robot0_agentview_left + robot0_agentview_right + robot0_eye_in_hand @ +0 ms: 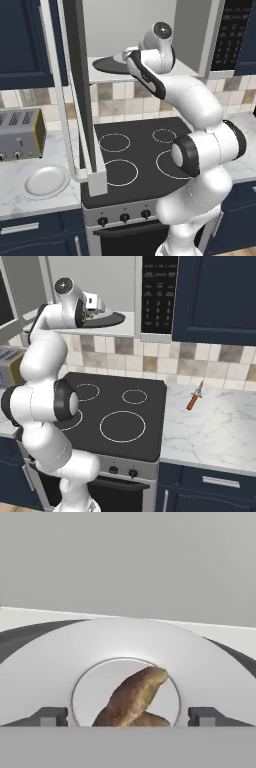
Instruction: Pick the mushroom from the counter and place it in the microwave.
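Kitchen sim: black stovetop (pixel 140 150) sits centre, white marble counter (pixel 215 431) on both sides over navy cabinets. Microwave (pixel 200 35) is mounted above the stove with its door (pixel 82 100) swung open toward the left.

Left base view: arm reaches up into the microwave cavity, wrist over the dark turntable (pixel 107 65). Toaster (pixel 20 134) and a white plate (pixel 46 181) sit on the left counter, which the right base view barely covers.

Right base view: same reach from the other side, the hand's white body sits over the turntable edge. Keypad panel (pixel 160 293) is readable here, and a red-handled tool (pixel 194 398) lies on the right counter, hidden from the left camera by the arm.

Hand view: gives the only close detail. Mushroom (pixel 135 697) lies on the recessed centre of the white plate (pixel 50 667) inside the microwave, dark turntable rim showing at the plate's edges. End effector (pixel 127 717) has its fingertips (pixel 50 717) spread wide, well apart on either side of the mushroom, gripping nothing. Cannot tell whether the mushroom's lower end touches either finger, since the frame cuts it off.
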### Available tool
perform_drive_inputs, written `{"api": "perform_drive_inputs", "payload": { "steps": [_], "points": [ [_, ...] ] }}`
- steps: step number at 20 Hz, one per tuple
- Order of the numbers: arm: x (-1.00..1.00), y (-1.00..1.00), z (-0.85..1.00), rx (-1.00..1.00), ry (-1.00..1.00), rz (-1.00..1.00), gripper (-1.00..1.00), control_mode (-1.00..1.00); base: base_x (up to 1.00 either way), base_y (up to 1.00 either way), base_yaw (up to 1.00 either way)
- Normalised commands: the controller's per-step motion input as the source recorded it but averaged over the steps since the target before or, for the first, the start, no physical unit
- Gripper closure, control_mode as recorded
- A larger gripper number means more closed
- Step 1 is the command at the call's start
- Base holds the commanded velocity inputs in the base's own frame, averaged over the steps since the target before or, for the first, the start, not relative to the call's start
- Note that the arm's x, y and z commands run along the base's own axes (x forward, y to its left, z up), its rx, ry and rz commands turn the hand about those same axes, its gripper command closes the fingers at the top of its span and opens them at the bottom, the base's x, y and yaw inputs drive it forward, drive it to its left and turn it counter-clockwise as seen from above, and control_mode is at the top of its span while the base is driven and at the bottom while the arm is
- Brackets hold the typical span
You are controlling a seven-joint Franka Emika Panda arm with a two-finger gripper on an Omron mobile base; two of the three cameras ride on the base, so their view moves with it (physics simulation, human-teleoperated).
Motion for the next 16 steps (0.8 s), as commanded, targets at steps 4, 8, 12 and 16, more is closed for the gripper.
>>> {"api": "perform_drive_inputs", "payload": {
  "steps": [4,8,12,16],
  "points": [
    [-0.97,-0.12,0.14,0.07,-0.06,0.0,-1.0,-1.0,0.0,0.0,0.0],
    [-1.0,-0.21,0.07,0.05,-0.15,0.0,-1.0,-1.0,0.0,0.0,0.0],
    [-1.0,-0.15,0.03,0.08,-0.15,0.0,-1.0,-1.0,0.0,0.0,0.0],
    [-1.0,-0.09,-0.04,0.09,-0.13,0.0,-1.0,-1.0,0.0,0.0,0.0]
  ]
}}
